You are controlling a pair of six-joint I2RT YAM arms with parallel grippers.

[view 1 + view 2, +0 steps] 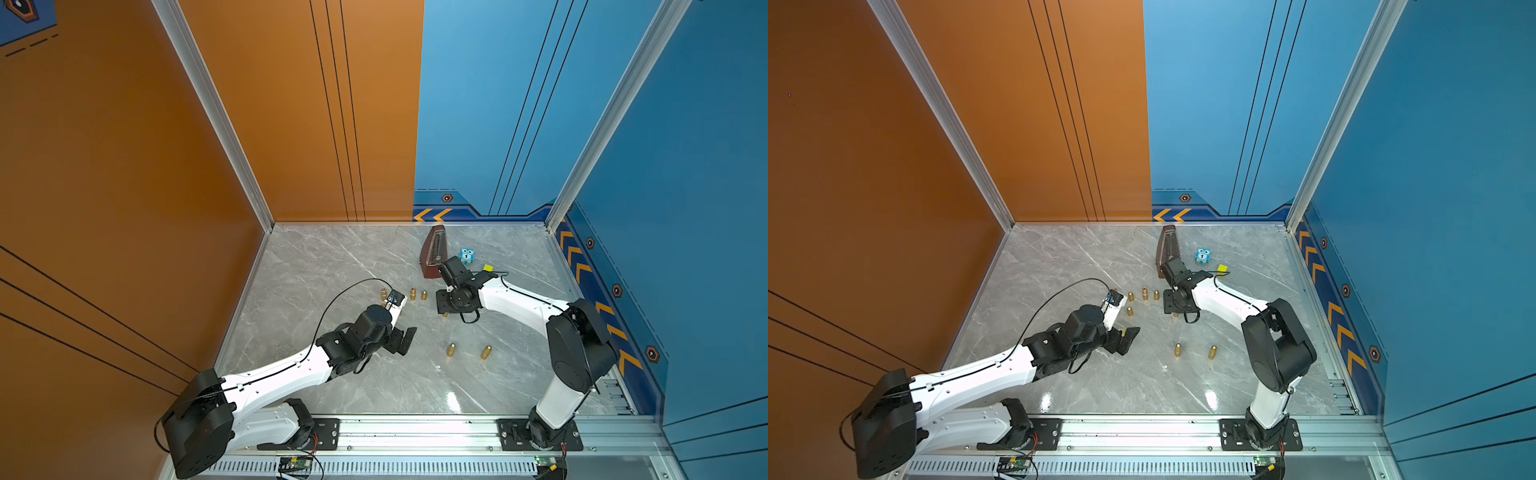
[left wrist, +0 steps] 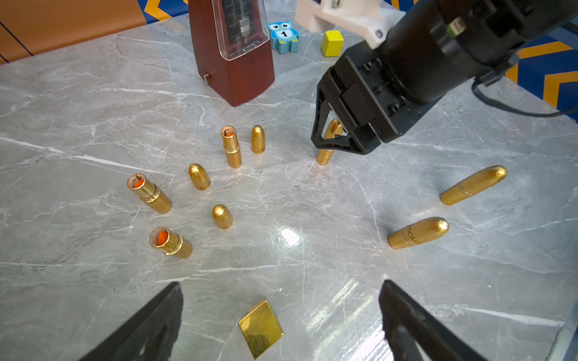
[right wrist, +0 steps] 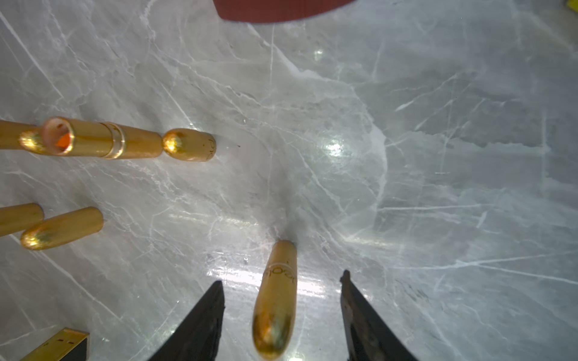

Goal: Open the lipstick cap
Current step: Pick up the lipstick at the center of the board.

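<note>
At bench (image 2: 312,200) centre the lipstick (image 3: 275,297) stands upright, cap up, long axis vertical, between the fingers (image 3: 200,325) of the part-open right hand (image 3: 281,278), gaps on both sides, nothing gripped. Uncapped tubes (image 2: 231,147) showing orange inside crowd its nine o'clock; capped lipsticks (image 2: 417,233) stand at six, bare bench beyond. Left hand (image 2: 281,283) gapes wide, empty.

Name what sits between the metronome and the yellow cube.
The blue owl figure stands between the metronome and the yellow cube. The left wrist view shows it most clearly, and both top views show the same order.
</note>
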